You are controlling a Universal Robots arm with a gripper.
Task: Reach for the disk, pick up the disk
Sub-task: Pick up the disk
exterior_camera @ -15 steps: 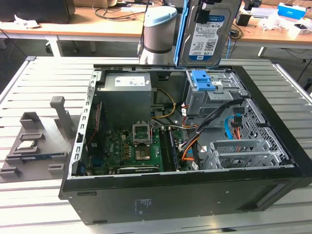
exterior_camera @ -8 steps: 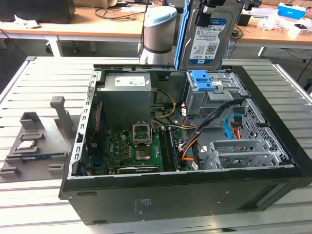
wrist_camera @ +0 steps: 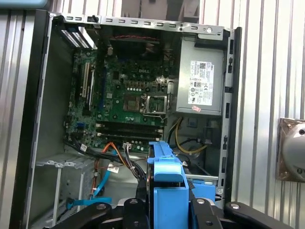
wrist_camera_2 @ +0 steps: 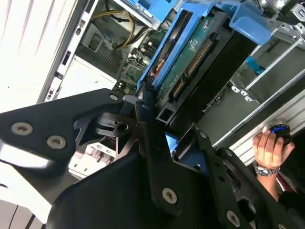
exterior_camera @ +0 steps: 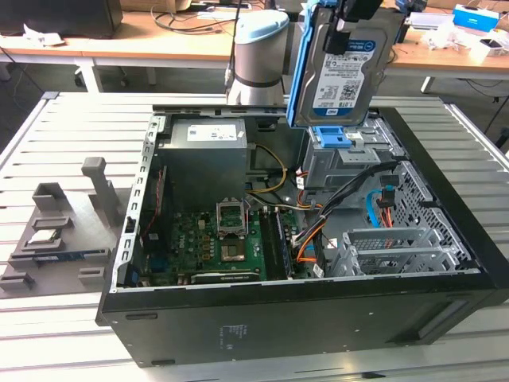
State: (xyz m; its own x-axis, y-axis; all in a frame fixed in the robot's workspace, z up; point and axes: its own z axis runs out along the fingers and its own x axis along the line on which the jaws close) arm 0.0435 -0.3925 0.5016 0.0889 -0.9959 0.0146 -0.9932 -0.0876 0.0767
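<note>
The disk (exterior_camera: pixel 338 72) is a silver hard drive with a blue-and-white label in a blue caddy. It hangs upright in the air above the back right of the open computer case (exterior_camera: pixel 262 318), lifted clear of the drive bay (exterior_camera: pixel 350 163). My gripper (exterior_camera: pixel 347 32) is shut on its top edge. In the second wrist view the disk (wrist_camera_2: pixel 190 52) shows its green circuit side, clamped between my black fingers (wrist_camera_2: pixel 145 112). In the first wrist view the blue caddy (wrist_camera: pixel 167 174) sits edge-on in my gripper (wrist_camera: pixel 167 207), above the case.
Inside the case lie a green motherboard (exterior_camera: pixel 215 239), a grey power supply (exterior_camera: pixel 207 155), cables and a bare blue bracket (exterior_camera: pixel 330 137). A grey fixture (exterior_camera: pixel 64 231) holding a small chip (exterior_camera: pixel 44 236) stands at the exterior view's left. A person's hand (wrist_camera_2: pixel 269 145) rests beside the case.
</note>
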